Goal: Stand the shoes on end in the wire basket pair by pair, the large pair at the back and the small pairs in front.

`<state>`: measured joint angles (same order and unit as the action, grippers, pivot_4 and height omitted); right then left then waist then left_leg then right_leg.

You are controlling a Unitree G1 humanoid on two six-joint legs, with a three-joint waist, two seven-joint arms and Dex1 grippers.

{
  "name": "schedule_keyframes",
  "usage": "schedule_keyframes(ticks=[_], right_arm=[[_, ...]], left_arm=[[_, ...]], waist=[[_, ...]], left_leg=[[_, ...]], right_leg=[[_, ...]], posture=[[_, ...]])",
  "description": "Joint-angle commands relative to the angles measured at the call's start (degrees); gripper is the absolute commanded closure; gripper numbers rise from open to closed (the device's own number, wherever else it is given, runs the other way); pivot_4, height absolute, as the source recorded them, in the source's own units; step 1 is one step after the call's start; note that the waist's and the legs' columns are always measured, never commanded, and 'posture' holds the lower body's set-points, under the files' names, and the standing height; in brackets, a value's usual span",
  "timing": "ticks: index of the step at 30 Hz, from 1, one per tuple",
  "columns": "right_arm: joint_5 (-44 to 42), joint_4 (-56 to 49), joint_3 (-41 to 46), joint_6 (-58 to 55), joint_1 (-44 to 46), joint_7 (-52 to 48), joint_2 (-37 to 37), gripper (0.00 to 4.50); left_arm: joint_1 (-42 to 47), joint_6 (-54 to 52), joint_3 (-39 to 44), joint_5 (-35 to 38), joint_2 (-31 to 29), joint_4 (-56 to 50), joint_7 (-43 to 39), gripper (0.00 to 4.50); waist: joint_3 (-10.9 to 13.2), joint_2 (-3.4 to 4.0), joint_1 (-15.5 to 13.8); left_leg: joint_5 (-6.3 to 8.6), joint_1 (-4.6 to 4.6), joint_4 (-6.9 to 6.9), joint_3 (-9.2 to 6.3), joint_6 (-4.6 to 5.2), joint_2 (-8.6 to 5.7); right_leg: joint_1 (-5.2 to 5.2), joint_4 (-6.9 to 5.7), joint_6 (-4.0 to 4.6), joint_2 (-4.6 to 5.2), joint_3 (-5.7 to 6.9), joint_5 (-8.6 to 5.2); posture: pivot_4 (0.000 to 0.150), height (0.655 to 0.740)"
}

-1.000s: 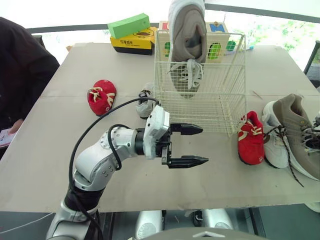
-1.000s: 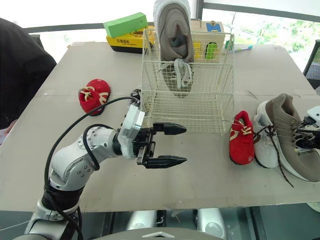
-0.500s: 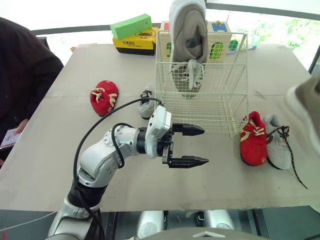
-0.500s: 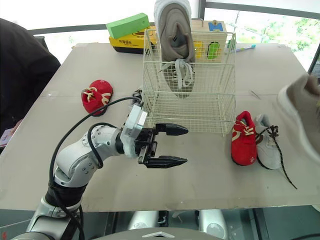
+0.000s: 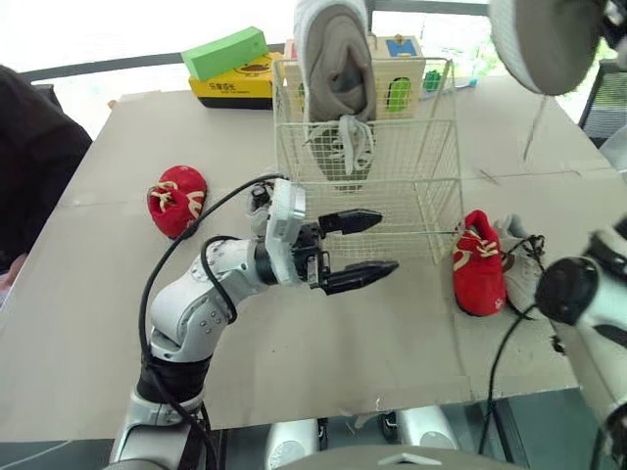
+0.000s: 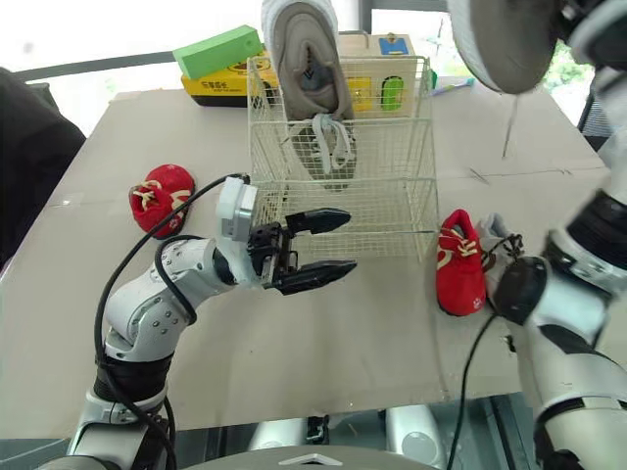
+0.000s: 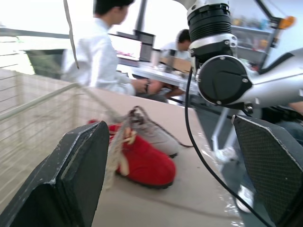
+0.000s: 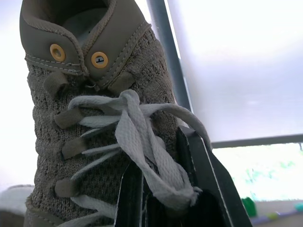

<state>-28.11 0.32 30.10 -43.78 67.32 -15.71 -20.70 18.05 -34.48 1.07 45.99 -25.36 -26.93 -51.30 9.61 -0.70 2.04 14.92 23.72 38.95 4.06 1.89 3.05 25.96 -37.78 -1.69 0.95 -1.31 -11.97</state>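
The large shoe is hanging partly cut off (right gripper clamping its laces); left gripper is hovering, fingers apart, beside the wire basket.

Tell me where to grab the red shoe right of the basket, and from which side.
Pinch the red shoe at the rim of its opening, coming from above: it rests on its sole, opening up, and a small grey shoe crowds its right flank. The open left gripper is free; the right gripper holds the large grey shoe.
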Motion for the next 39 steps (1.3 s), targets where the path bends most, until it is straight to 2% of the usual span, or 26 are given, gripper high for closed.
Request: schedule_keyframes(ticks=[1,7,10,16,22,26,29,31,34,39], right_arm=[[3.9,7.0,-3.9,17.6,3.4,0.4,3.5,4.4],[8.4,19.8,-9.7,36.5,3.2,-0.5,9.8,4.4],[11.9,26.3,-13.1,46.1,-0.2,-1.5,12.7,4.4],[16.2,32.5,-17.0,56.8,-7.2,-1.1,14.5,4.4],[16.3,34.8,-17.9,58.9,-11.5,0.2,15.1,4.4],[14.6,32.6,-17.3,55.2,-13.3,1.8,15.5,4.4],[11.5,25.9,-17.0,49.9,-16.3,1.6,15.8,4.4],[8.5,16.9,-17.8,44.3,-20.7,0.2,15.2,4.4],[5.7,5.5,-19.1,36.6,-26.3,-0.2,13.9,3.48],[1.3,-8.0,-20.6,25.0,-33.1,-1.0,10.6,1.17]], left_arm=[[-3.7,0.8,4.9,3.3,0.4,-6.1,5.4,0.0],[-8.5,3.0,8.2,2.9,0.4,-10.3,10.6,0.0],[-9.3,4.2,9.3,1.8,0.4,-10.5,12.6,0.0],[-9.8,6.0,9.4,0.8,-0.1,-9.9,14.4,0.0],[-10.4,7.9,9.6,0.0,-0.6,-8.0,13.4,0.0],[-11.7,9.3,9.5,-0.3,-0.9,-7.6,12.6,0.0],[-12.2,10.0,9.8,-0.7,-0.5,-7.6,13.2,0.0],[-13.0,10.6,10.3,-0.9,-0.4,-7.7,13.5,0.0],[-13.5,11.1,11.1,-0.7,0.0,-7.4,14.5,0.0],[-13.7,11.5,12.6,-0.1,0.4,-6.3,16.4,0.0]], waist=[[0.0,0.0,-0.2],[0.0,0.01,-1.0],[0.0,-0.01,-1.0],[-0.1,-0.09,-0.9],[-0.2,-0.39,-0.9],[-0.3,-0.42,-0.5],[-0.3,-0.53,-0.5],[-0.3,-0.54,-0.5],[-0.3,-0.53,-0.6],[-0.3,-0.52,-0.9]], left_leg=[[-0.01,0.12,-0.01,0.07,-0.02,0.0],[-0.04,0.29,-0.08,0.12,-0.09,-0.06],[0.05,0.11,-0.08,0.15,0.07,-0.28],[0.04,-0.09,-0.07,0.09,0.04,-0.27],[0.04,-0.47,-0.06,0.06,0.04,-0.28],[0.04,-1.1,-0.06,0.06,0.05,-0.27],[0.04,-1.19,-0.06,0.03,0.05,-0.26],[0.04,-1.17,-0.06,0.01,0.05,-0.23],[0.05,-1.1,-0.06,0.02,0.06,-0.02],[0.05,-1.02,-0.08,0.03,0.06,0.0]], right_leg=[[0.16,0.0,-0.01,0.01,-0.11,0.0],[0.16,0.34,-0.08,0.14,-0.24,-0.03],[0.08,0.22,-0.07,0.13,-0.28,-0.03],[-0.05,-0.02,-0.05,0.1,-0.24,-0.03],[-0.5,0.02,-0.03,0.13,-0.32,-0.04],[-0.96,0.02,0.18,0.11,-0.48,-0.19],[-1.05,0.02,0.19,0.12,-0.48,-0.19],[-1.06,0.04,0.19,0.13,-0.47,-0.19],[-1.04,0.11,0.17,0.13,-0.45,-0.19],[-0.96,0.15,0.17,0.12,-0.44,-0.2]], posture=[[0.15,0.74],[0.15,0.74],[0.15,0.74],[0.15,0.74],[0.15,0.74],[0.15,0.74],[0.15,0.74],[0.15,0.74],[0.15,0.74],[0.15,0.74]])
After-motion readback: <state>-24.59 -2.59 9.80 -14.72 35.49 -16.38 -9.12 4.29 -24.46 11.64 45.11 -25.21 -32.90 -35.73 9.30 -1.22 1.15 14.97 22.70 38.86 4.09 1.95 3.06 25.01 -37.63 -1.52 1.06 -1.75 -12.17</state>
